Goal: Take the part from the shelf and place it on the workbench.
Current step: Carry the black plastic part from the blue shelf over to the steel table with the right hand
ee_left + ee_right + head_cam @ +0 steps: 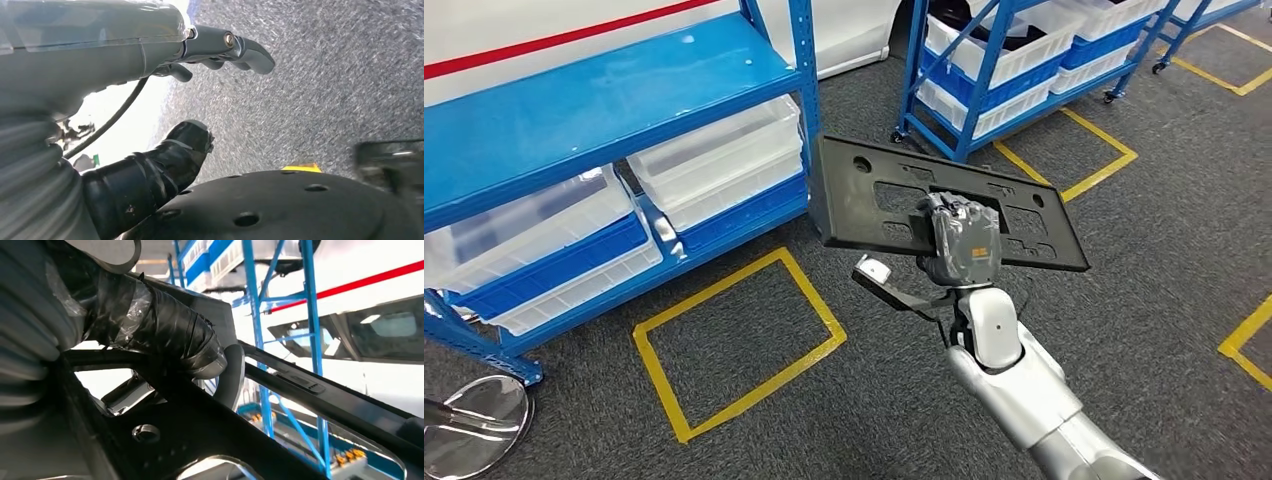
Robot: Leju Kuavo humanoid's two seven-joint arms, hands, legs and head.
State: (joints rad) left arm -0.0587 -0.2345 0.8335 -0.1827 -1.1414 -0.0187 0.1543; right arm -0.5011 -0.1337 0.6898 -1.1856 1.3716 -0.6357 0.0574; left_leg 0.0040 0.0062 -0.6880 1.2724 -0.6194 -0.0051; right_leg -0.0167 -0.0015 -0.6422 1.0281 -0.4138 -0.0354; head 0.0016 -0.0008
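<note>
The part (864, 190) is a flat black plastic panel with cut-outs and holes, held up in the air in front of me, right of the blue shelf (574, 110). My right hand (962, 240) grips it at the middle of its near edge, fingers wrapped over the panel. In the right wrist view the taped thumb (165, 330) presses on the dark panel (210, 435). My left hand (150, 40) hangs above the grey carpet with its fingers (245, 50) and thumb (170, 160) apart and nothing between them.
Clear plastic bins (714, 160) sit on the blue shelf's lower level. A second wheeled blue rack (1024, 60) with white bins stands at the back right. Yellow tape squares (734, 340) mark the grey carpet. A round metal base (474, 420) sits at the lower left.
</note>
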